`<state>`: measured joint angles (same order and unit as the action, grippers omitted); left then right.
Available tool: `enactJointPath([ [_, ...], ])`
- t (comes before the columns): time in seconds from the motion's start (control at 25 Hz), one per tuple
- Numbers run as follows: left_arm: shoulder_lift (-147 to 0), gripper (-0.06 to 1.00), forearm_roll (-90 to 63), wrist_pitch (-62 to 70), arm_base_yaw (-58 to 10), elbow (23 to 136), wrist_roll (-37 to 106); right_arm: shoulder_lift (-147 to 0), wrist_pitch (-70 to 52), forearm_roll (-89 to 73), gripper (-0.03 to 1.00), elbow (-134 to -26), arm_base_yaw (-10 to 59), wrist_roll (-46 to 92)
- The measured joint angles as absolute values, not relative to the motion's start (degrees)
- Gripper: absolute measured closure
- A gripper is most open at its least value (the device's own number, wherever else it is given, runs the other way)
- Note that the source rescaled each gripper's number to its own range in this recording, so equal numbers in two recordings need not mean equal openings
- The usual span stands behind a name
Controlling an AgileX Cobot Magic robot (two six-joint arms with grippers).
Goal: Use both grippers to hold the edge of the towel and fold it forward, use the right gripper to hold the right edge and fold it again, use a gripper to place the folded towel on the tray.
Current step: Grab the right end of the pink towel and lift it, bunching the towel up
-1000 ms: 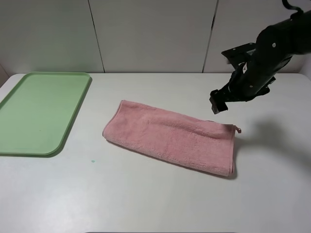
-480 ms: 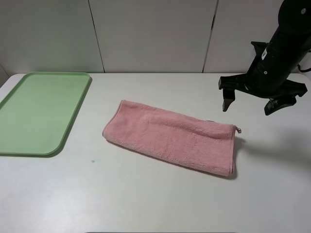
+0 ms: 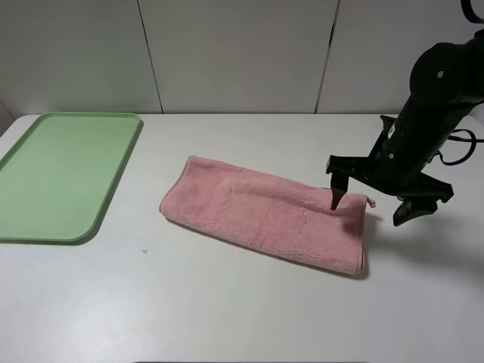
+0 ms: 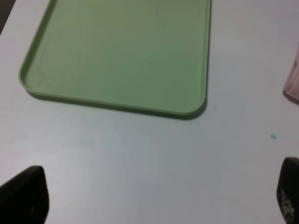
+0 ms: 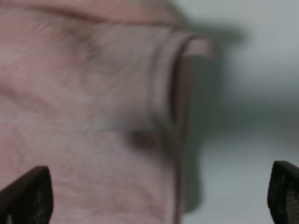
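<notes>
One fold in: towel lies doubled mid-frame on the tabletop. My right gripper, jaws wide apart, straddles its right edge to pinch both layers. Tray sits upper left.

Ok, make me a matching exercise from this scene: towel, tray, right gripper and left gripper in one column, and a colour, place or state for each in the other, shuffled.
Column one
1. towel
2. tray
3. right gripper
4. left gripper

Column two
A. light green, on the left side of the table
B. open, jaws astride the towel's right end
C. pink, folded, lying mid-table
D. open, above the tabletop near the tray

Pairs: 1-C, 2-A, 3-B, 4-D
</notes>
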<state>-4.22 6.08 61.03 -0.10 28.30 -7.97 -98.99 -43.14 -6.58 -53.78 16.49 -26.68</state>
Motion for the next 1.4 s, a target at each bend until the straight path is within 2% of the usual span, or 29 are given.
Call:
enactJointPath([
  [0.84, -4.2, -0.04, 6.1, 61.0, -0.1, 28.3, -8.0, -110.4, -34.5, -7.0, -0.03, -52.8, 16.5, -23.6],
  [1.2, -4.2, -0.04, 6.1, 61.0, -0.1, 28.3, -8.0, -111.5, -34.4, -7.3, -0.03, -53.0, 16.5, -23.2],
  [1.24, -4.2, -0.04, 6.1, 61.0, -0.1, 28.3, -8.0, -111.5, -34.4, -7.3, 0.0, -53.0, 16.5, -23.1],
  [1.32, -4.2, -0.04, 6.1, 61.0, -0.1, 28.3, -8.0, -111.6, -34.0, -7.7, 0.19, -53.0, 16.5, -23.0],
  [1.4, -4.2, -0.04, 6.1, 61.0, -0.1, 28.3, -8.0, -111.7, -33.0, -8.8, 0.51, -53.0, 16.5, -22.9],
])
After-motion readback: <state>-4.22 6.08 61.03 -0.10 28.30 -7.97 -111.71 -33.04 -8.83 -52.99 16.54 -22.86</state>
